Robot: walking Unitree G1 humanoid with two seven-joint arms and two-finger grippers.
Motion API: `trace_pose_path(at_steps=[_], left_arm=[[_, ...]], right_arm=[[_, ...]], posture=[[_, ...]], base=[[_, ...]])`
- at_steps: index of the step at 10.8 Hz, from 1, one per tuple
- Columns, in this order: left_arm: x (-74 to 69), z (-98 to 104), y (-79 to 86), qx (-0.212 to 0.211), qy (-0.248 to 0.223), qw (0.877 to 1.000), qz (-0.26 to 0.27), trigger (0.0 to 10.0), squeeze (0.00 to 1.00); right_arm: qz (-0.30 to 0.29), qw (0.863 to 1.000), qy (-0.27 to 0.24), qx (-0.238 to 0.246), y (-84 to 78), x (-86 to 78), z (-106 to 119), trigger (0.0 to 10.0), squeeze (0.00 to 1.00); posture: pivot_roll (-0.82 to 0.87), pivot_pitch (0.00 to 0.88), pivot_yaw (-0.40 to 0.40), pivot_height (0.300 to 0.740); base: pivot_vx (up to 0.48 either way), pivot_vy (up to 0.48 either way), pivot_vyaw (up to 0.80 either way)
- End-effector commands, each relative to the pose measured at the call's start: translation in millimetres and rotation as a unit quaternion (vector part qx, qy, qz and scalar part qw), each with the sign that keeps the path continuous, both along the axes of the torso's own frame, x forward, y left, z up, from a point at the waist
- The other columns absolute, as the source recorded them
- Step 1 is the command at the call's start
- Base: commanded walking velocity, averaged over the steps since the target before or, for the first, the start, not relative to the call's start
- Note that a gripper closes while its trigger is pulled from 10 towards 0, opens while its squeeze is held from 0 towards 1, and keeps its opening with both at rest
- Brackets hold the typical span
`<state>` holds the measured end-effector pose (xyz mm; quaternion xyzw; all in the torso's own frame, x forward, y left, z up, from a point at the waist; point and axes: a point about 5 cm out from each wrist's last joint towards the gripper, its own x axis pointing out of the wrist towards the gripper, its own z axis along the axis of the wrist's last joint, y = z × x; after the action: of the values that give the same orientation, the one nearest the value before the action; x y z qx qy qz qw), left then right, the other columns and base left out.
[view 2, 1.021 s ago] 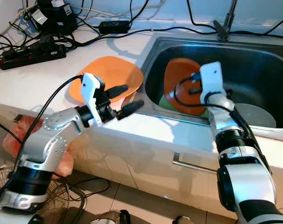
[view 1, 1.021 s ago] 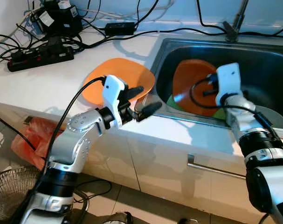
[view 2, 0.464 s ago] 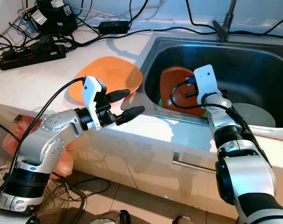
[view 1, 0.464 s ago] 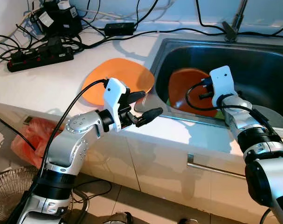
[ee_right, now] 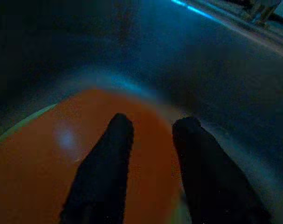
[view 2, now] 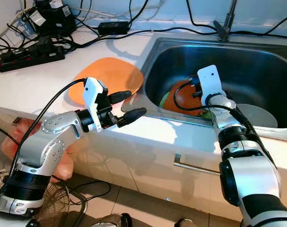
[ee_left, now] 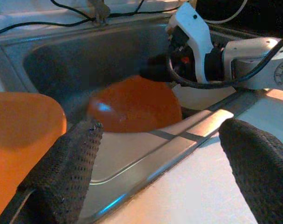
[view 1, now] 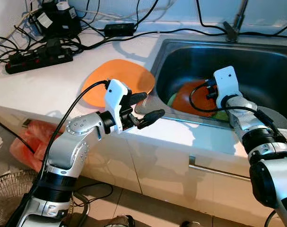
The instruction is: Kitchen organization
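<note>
**Right gripper low in the sink over an orange plate**

Left eye view shows a white counter (view 1: 48, 85) with a steel sink (view 1: 275, 66) set into it. The right gripper (ee_right: 153, 128) reaches down into the basin, and in the right wrist view its two black fingers (ee_right: 104, 172) hang just above an orange plate (view 1: 188, 97) with a narrow gap between them and nothing gripped. Whether the tips touch the plate cannot be told. That plate lies tilted on the sink floor, on top of a green plate (view 1: 171, 100) whose edge peeks out on the robot's left side. A grey plate (view 1: 275, 118) lies further to the right in the basin.

The left gripper (view 1: 148, 106) hovers over the counter's front edge, near the sink's left rim, its fingers spread wide and empty. A second orange plate (view 1: 119, 78) lies flat on the counter just behind it. A power strip (view 1: 39, 54) and tangled cables (view 1: 86, 33) sit at the back.
</note>
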<state>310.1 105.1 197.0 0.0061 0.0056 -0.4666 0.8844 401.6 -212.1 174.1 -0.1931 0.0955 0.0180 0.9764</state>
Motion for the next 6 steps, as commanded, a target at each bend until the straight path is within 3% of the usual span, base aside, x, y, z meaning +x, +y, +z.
trace_pose_path(at_steps=[1,2,4,6], left_arm=[[1.9,4,2.4,0.009,-0.010,1.000,0.004,10.0,0.00],[6.4,6,6.6,0.013,-0.020,0.999,0.025,10.0,0.00],[9.4,8,9.2,0.014,-0.026,0.999,0.037,10.0,0.00],[15.0,17,16.5,0.007,-0.048,0.996,0.076,10.0,0.00]], right_arm=[[-0.001,1.000,-0.021,-0.001,1.1,3.8,12,10.0,1.00],[-0.010,0.999,-0.036,-0.019,-1.1,4.7,17,10.0,1.00],[-0.018,0.998,-0.058,-0.001,-2.5,5.9,26,10.0,1.00],[0.024,0.995,-0.082,0.048,17.2,9.8,41,10.0,1.00]], posture=[[0.12,0.100,0.114,0.740],[0.12,0.098,0.113,0.740],[0.12,0.094,0.112,0.740],[0.12,0.094,0.115,0.740]], base=[[0.000,0.000,0.00],[0.000,0.000,0.00],[0.000,0.000,0.00],[0.000,0.000,0.00]])
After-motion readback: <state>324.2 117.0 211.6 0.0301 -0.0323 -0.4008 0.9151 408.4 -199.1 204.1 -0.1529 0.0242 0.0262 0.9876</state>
